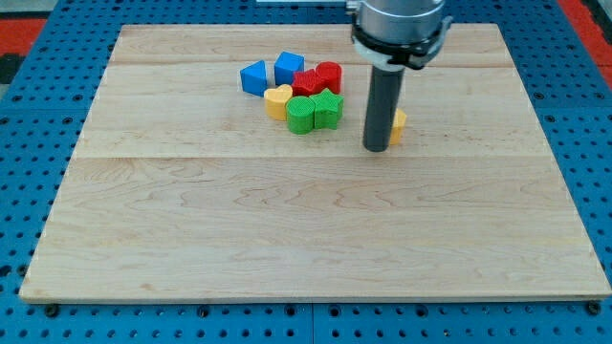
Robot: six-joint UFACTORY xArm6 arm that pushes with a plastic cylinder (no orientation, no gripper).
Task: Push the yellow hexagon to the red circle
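Note:
The yellow hexagon (399, 123) lies right of the board's upper middle, mostly hidden behind my rod; only its right edge shows. My tip (377, 149) rests on the board just left of and slightly below it, touching or nearly so. The red circle (329, 75) sits at the right end of a block cluster, left and above my tip, next to a red block (307, 82).
The cluster also holds a blue block (253, 77), a blue cube (289, 67), a yellow heart (278, 99), a green circle (300, 114) and a green block (327, 108). The wooden board (306, 239) lies on a blue pegboard.

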